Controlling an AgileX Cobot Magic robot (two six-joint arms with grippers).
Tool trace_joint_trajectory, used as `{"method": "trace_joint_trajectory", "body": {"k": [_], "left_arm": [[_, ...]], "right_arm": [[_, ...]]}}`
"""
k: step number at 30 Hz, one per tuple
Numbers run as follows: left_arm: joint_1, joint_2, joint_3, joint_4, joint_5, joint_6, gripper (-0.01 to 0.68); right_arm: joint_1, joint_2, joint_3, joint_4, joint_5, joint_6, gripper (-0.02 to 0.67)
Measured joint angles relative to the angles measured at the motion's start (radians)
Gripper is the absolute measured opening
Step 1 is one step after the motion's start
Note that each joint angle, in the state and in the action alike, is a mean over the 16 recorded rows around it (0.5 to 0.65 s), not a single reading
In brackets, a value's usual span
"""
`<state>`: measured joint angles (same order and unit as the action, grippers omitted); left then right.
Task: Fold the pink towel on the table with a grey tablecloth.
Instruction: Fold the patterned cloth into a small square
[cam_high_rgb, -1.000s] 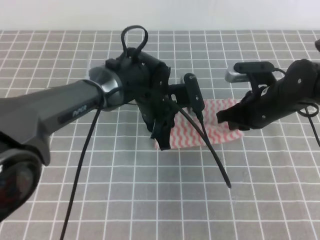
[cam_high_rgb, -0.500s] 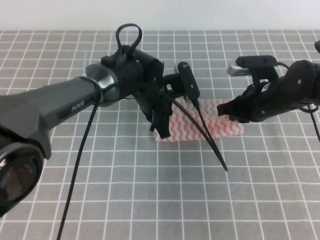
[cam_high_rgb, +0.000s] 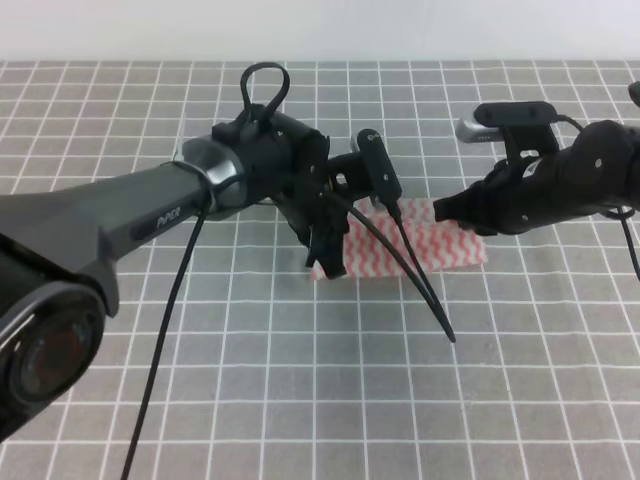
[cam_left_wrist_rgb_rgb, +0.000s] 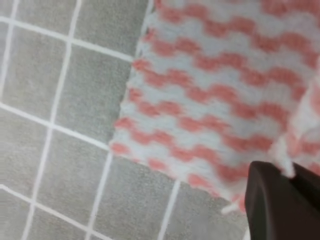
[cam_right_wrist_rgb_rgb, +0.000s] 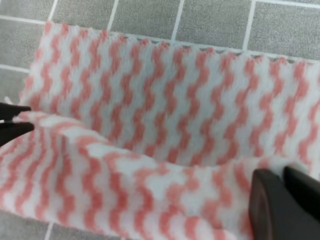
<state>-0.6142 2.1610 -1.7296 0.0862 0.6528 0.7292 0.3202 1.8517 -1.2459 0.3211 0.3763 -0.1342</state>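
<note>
pink towel (cam_right_wrist_rgb_rgb: 165, 115): showing pink and white wavy zigzag stripes | table with a grey tablecloth (cam_high_rgb: 300, 400): showing grey with a grid of thin white lines | left gripper (cam_high_rgb: 325, 262) and right gripper (cam_high_rgb: 448, 211): looking black | cable (cam_high_rgb: 160, 340) at 7 o'clock: looking black

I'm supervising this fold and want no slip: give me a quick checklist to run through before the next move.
1. Left gripper pinching the pink towel edge: ok.
2. Right gripper pinching its edge: ok.
3. Lifted edge raised off the lower layer: ok, right wrist view.
4. Lower layer flat on the grey tablecloth: ok.
5. Far edge aligned for landing: cannot tell.
6. Dangling cable off the towel: not ok, crosses it in the high view.
</note>
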Motion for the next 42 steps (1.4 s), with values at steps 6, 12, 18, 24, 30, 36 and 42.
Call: {"method": "trace_joint_trajectory", "body": {"k": [6, 12, 18, 24, 30, 36, 42], "left_arm": [[0.011, 0.008, -0.001, 0.0, -0.019, -0.016, -0.001], [0.026, 0.012, -0.001, -0.001, -0.041, -0.029, -0.001], [0.035, 0.011, -0.001, -0.004, -0.065, -0.034, -0.001], [0.036, 0.013, -0.001, -0.007, -0.091, -0.034, -0.001], [0.036, 0.019, -0.002, -0.011, -0.113, -0.034, -0.001], [0.037, 0.034, -0.021, -0.023, -0.117, -0.035, -0.001], [0.045, 0.052, -0.059, -0.051, -0.108, -0.038, -0.001]], "right_arm": [[0.0, 0.011, 0.0, 0.001, -0.027, 0.0, -0.015], [0.0, 0.021, 0.0, 0.003, -0.056, 0.0, -0.015], [0.0, 0.022, 0.0, -0.003, -0.084, 0.0, -0.015], [0.001, 0.028, -0.001, -0.012, -0.1, 0.0, -0.014], [0.002, 0.043, -0.001, -0.023, -0.111, 0.001, -0.014], [0.002, 0.056, -0.002, -0.03, -0.122, 0.001, -0.014], [-0.001, 0.061, -0.002, -0.038, -0.139, 0.001, -0.014]]}}
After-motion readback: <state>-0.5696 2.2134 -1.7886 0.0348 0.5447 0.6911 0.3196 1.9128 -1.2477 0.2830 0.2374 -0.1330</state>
